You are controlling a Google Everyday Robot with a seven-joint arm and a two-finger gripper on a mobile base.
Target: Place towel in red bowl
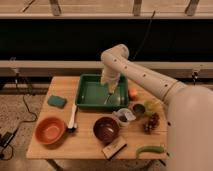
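My gripper (109, 91) hangs from the white arm over the right part of the green tray (90, 95), low above its floor. A thin pale strip shows just below it inside the tray; I cannot tell what it is or whether it is held. An orange-red bowl (50, 130) sits empty at the table's front left. A dark red bowl (106, 129) sits at the front middle. A pale crumpled thing (125, 116), possibly the towel, lies just right of the dark bowl, in front of the tray.
A green sponge (57, 101) lies left of the tray and a white-handled brush (73, 119) beside the orange-red bowl. An orange fruit (133, 93), grapes (151, 122), a green vegetable (149, 149) and a small block (114, 148) crowd the right and front.
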